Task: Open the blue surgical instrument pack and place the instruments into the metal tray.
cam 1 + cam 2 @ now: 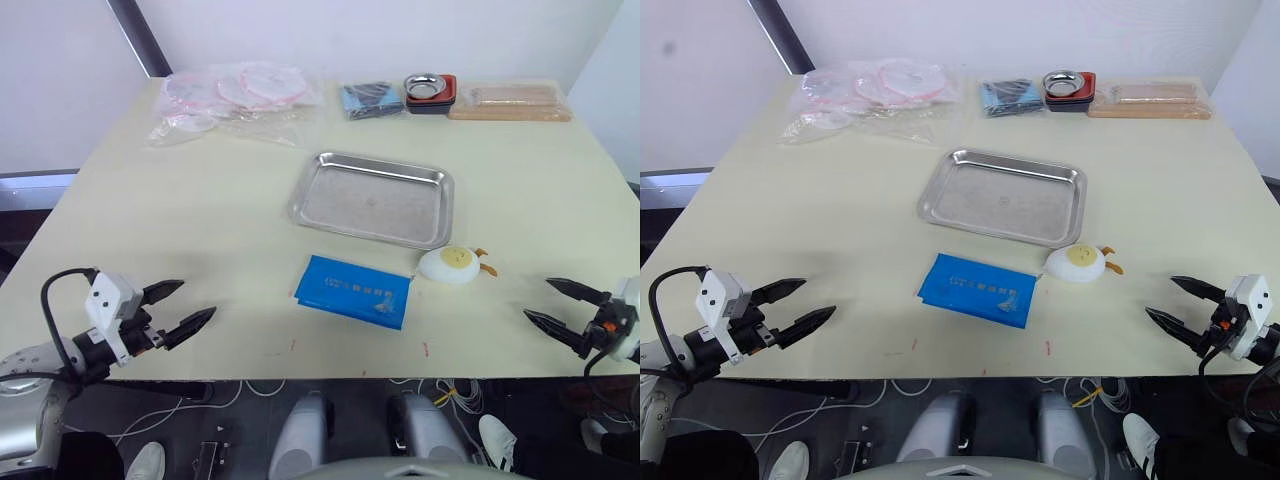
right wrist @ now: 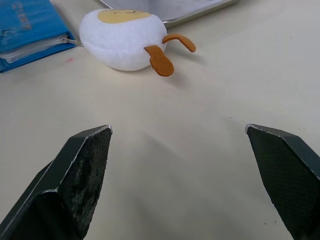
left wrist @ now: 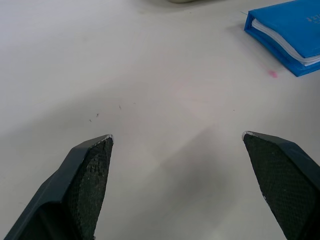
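Work has not begun, as I judge it: the flat bright-blue fabric instrument pack lies closed near the tabletop's front edge, just in front of the shallow stainless-steel tray, which sits bare at the tabletop's middle. No instruments are out. My left end effector and right end effector hover at the front corners, both spread wide and holding nothing. A white plush egg toy rests beside the pack. Everything remains: opening, extracting, placing.
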